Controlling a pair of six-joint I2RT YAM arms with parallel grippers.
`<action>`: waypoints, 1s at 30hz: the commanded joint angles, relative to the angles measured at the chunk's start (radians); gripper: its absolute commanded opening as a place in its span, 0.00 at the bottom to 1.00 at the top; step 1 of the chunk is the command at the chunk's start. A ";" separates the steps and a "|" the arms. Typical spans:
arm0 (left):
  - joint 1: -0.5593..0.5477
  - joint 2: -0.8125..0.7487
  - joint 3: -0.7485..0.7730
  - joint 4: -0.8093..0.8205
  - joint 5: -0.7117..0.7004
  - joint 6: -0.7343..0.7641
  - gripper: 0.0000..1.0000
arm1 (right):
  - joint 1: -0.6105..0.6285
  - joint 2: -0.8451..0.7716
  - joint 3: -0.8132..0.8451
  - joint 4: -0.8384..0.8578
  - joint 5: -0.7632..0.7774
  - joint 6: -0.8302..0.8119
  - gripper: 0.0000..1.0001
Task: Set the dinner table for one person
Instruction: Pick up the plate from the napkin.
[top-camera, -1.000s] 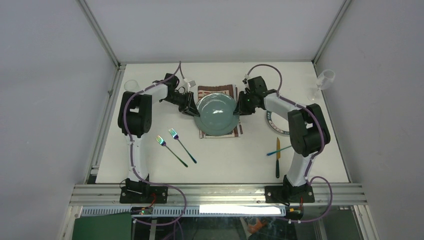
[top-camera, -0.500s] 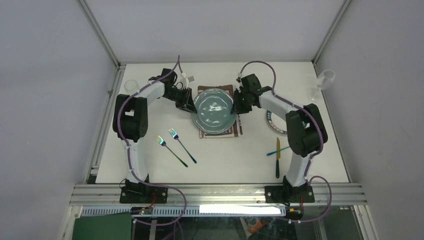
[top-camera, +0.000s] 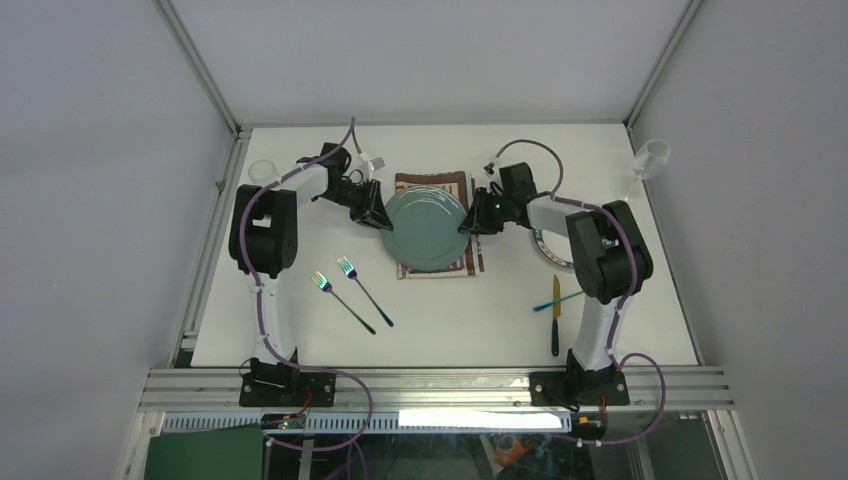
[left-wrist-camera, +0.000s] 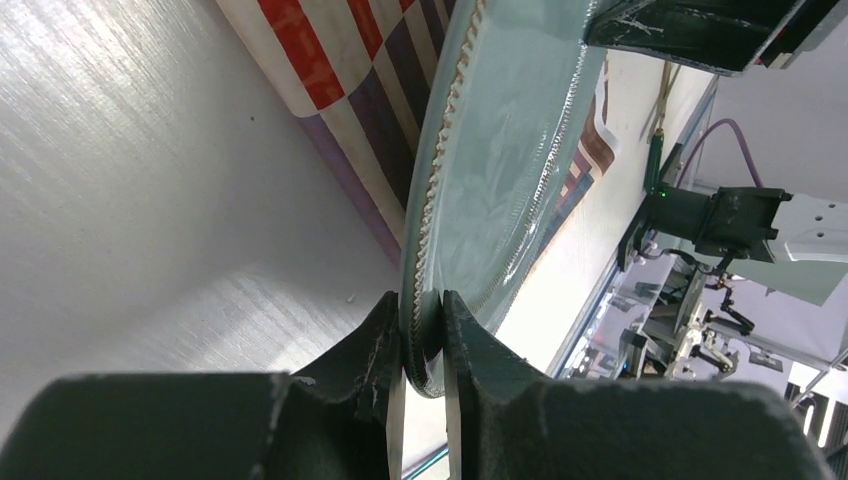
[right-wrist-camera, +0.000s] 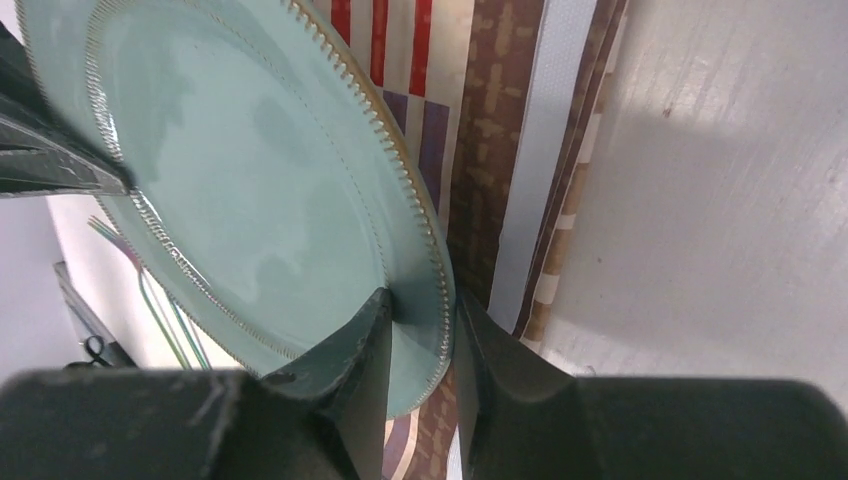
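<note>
A teal plate (top-camera: 425, 228) with a beaded rim lies over the striped patchwork placemat (top-camera: 470, 262) at the back middle of the white dinner table (top-camera: 450, 320). My left gripper (top-camera: 378, 215) is shut on the plate's left rim; in the left wrist view the rim (left-wrist-camera: 430, 250) runs straight into the pinched jaws (left-wrist-camera: 425, 320). My right gripper (top-camera: 470, 222) holds the right rim. In the right wrist view one finger (right-wrist-camera: 350, 345) lies on the plate's face (right-wrist-camera: 250, 200) and the other sits under the edge, over the placemat (right-wrist-camera: 500, 120).
Two iridescent forks (top-camera: 350, 292) lie left of centre. A yellow-bladed knife (top-camera: 556, 300) and a green utensil (top-camera: 545, 305) lie at the right. A small patterned plate (top-camera: 546, 246) sits under the right arm. A wine glass (top-camera: 650, 160) stands far right, a tumbler (top-camera: 262, 170) far left.
The plate, held higher over the placemat a second ago, has come down onto it. The right wrist has dropped with it. The right jaws have eased slightly.
</note>
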 joint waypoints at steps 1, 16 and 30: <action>-0.107 0.036 0.014 0.095 0.187 0.010 0.00 | 0.107 0.017 -0.024 0.361 -0.448 0.194 0.23; -0.113 0.064 -0.033 0.154 0.151 -0.001 0.07 | 0.028 0.108 -0.161 0.762 -0.489 0.508 0.43; -0.114 0.057 -0.016 0.155 0.155 -0.018 0.00 | 0.041 0.095 -0.128 0.743 -0.543 0.491 0.00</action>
